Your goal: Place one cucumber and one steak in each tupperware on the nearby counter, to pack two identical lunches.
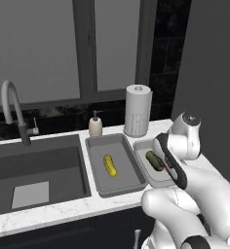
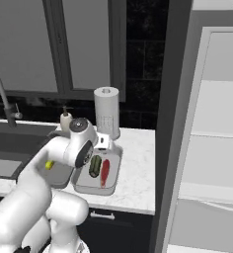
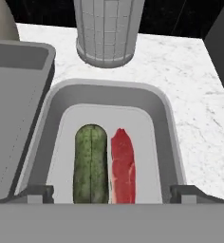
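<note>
Claw (image 3: pixel 107 195) hangs over the near end of the right-hand tray (image 3: pixel 161 107), fingers spread wide apart with nothing between them; the two dark fingertips (image 3: pixel 35 192) show at either side of the tray in the hand view, one near each long wall. In the left base view the hand is mostly hidden behind the arm's own wrist, so its spread cannot be judged from there.

Right-hand tray (image 2: pixel 116 165): holds the dark green cucumber (image 3: pixel 90 163) and the flat red steak (image 3: pixel 123 166), lying side by side lengthwise, touching or nearly so, cucumber on the left in the hand view. Right base view confirms both, green cucumber (image 2: pixel 95 166) next to red steak (image 2: pixel 104 172).

Left-hand tray (image 1: pixel 95 143): holds the yellow cucumber (image 1: pixel 109 165) alone, roughly central on the floor, lying lengthwise. This tray sits just beside the other one, long sides adjacent, both on the white marbled counter (image 1: pixel 63 211).

Paper towel roll (image 1: pixel 137 110) stands upright behind the trays, near the back wall. Soap dispenser (image 1: pixel 95 125) stands to its left. Sink basin (image 1: pixel 39 168) lies left of the trays, with the curved faucet (image 1: pixel 12 109) behind it.
</note>
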Tool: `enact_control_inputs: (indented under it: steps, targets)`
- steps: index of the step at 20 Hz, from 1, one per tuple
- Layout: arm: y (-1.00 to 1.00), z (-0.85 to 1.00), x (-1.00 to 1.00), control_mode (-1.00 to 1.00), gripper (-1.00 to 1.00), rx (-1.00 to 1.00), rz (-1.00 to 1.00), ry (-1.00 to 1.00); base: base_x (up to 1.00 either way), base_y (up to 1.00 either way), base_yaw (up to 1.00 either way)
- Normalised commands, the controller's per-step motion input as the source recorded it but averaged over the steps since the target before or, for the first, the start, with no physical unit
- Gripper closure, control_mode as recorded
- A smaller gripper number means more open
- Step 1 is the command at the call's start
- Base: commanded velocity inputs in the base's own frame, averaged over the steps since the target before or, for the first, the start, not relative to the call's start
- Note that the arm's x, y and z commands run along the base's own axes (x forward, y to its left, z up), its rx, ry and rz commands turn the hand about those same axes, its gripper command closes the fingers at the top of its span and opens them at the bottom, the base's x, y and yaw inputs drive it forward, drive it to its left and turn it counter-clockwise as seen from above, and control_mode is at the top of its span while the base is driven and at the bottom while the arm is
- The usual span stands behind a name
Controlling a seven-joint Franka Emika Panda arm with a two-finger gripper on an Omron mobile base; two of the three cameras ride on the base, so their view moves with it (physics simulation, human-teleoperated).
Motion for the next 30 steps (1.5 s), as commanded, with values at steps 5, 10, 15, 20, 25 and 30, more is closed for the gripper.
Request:
enact_control_inputs:
  steps: [5, 10, 15, 20, 25, 30]
  targets:
    - [0.16, 0.98, -0.69, -1.0, -1.0, -0.04, 0.0, -0.16, 0.0, 0.0, 0.0]
    - [0.14, 0.59, -0.86, -1.0, -1.0, 0.0, 0.0, -0.13, 0.0, 0.0, 0.0]
    - [0.11, 0.42, -0.76, -1.0, -1.0, 0.22, -0.05, -0.02, 0.0, 0.0, 0.0]
    - [0.15, -0.02, -0.63, -1.0, -1.0, 0.27, -0.11, 0.0, 0.0, 0.0, 0.0]
    - [0.63, -0.26, -0.2, -1.0, -1.0, -0.07, -0.07, 0.0, 0.0, 0.0, 0.0]
    - [0.57, -0.09, -0.02, -1.0, -1.0, -0.18, -0.02, -0.01, 0.0, 0.0, 0.0]
